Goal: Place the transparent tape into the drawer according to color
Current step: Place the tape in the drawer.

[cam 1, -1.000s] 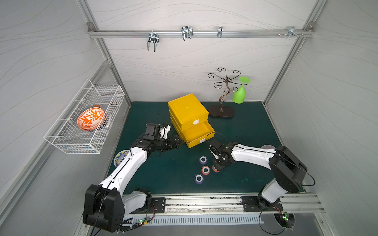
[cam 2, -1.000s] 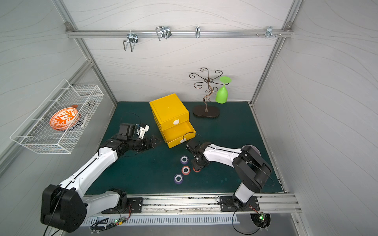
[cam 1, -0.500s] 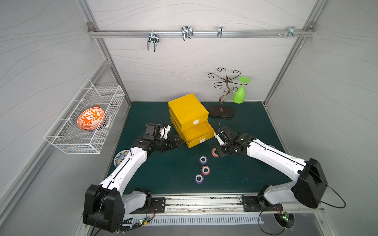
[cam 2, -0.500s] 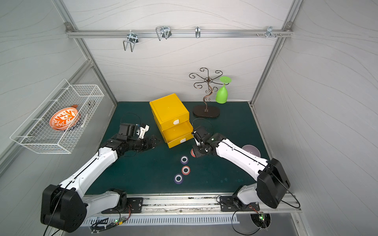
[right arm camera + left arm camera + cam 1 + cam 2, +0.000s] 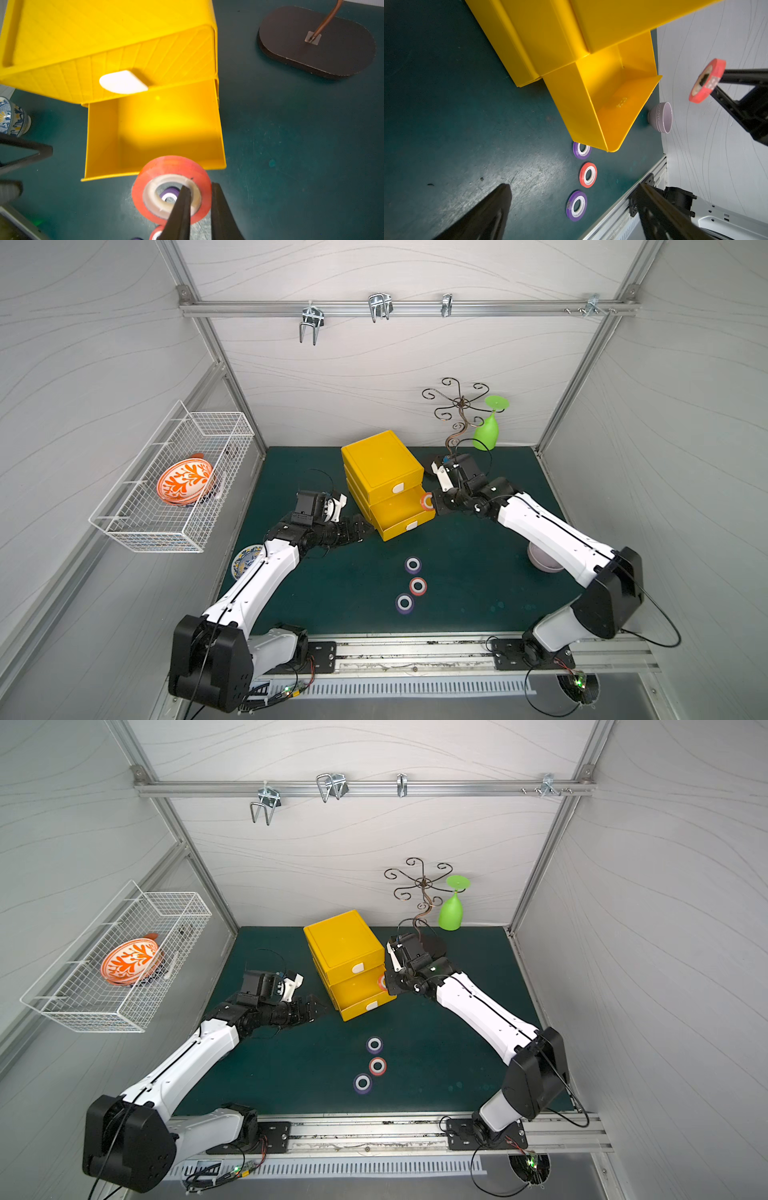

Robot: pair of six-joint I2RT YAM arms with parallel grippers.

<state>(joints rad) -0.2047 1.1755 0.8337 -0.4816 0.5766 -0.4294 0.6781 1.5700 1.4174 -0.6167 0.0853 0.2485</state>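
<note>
Three small ring-shaped tape rolls with white cores lie flat in a short row on the dark green mat (image 5: 332,593), in front of the bright yellow plastic drawer box (image 5: 380,458). The near purple roll (image 5: 412,565) is closest to the box, the loose red roll (image 5: 417,585) comes next and the far purple roll (image 5: 404,603) is last, each apart from its neighbour.

A fourth, the held red tape roll (image 5: 171,191), stands on edge in the right gripper (image 5: 199,186). The gripper is clenched on the roll's wall, one finger through the white core and the other outside. In both top views the roll hangs at the right front corner of the pulled-out drawer (image 5: 399,527), clear of its walls and not inside it. That drawer sits directly under the closed top drawer (image 5: 382,489) with its white tab handle (image 5: 123,82), and its inside shows only bare yellow floor.

The left gripper (image 5: 313,1006) is spread wide and grasps nothing, low beside the box's left side.

A white wire basket (image 5: 216,439) on the left wall holds an orange-and-white patterned bowl (image 5: 187,483). A pale lilac bowl (image 5: 662,117) sits on the mat, partly under the right arm.
</note>
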